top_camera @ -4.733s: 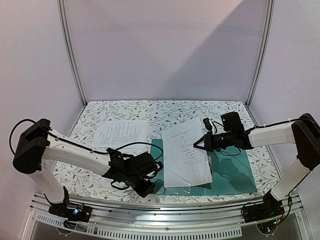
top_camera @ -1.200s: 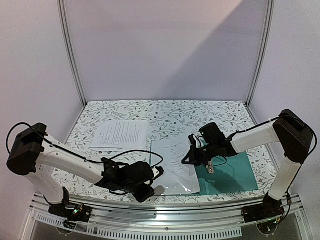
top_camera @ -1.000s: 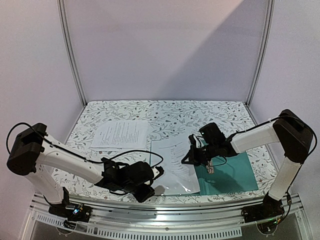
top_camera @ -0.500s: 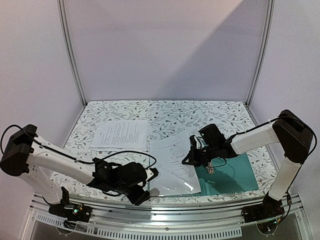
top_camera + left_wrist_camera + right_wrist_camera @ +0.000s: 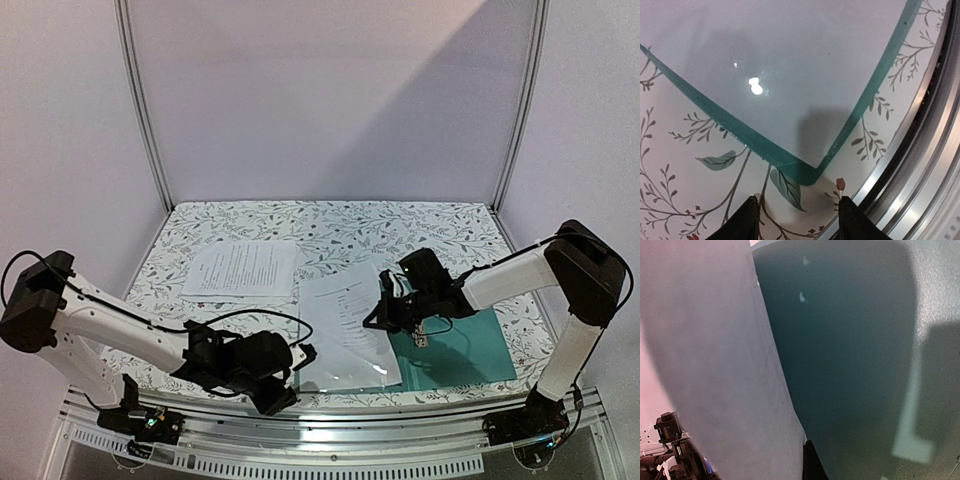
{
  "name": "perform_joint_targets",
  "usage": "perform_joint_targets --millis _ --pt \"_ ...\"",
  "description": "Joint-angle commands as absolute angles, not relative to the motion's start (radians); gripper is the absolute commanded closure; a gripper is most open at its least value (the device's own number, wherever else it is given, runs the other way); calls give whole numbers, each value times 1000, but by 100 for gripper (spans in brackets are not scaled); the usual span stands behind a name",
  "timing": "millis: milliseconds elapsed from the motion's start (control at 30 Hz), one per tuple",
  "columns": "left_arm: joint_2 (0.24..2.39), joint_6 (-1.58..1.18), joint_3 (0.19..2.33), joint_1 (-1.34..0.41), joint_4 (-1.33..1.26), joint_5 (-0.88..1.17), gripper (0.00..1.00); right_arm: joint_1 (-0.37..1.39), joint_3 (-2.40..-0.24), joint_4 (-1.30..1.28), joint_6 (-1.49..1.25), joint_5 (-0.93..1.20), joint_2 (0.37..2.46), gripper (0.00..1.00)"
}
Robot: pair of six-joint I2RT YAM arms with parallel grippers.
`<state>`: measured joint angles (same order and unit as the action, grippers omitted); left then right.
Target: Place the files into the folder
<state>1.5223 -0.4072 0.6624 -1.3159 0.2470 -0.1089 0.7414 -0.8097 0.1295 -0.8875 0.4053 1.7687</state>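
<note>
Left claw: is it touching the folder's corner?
Apart. The left wrist view shows floral tablecloth between the left claw, its fingertips spread open, and the folder with its rounded teal corner.

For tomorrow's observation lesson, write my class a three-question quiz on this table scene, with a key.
1. True or false: both sheets lie on the folder.
2. Which gripper stands open? A. left B. right C. both
3. What lies directly under the far-left sheet?

Key
1. False: only the near sheet overlaps the folder.
2. A: the left gripper is open and holds nothing; the right gripper is shut at the near sheet's edge.
3. The flowered table.
</note>
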Motion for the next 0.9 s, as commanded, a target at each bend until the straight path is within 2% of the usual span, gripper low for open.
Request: perform_joint_targets --millis 0,200,867 --pt "1591 -396 676 -1333 256 -123 50 753 -787 173 -930 418 1779 100" --pt "1627 -390 681 -1335 238 -127 58 754 -786 186 -956 422 1784 100" --pt "1634 -406 663 -1335 213 -126 60 781 -772 82 -971 332 1721 100"
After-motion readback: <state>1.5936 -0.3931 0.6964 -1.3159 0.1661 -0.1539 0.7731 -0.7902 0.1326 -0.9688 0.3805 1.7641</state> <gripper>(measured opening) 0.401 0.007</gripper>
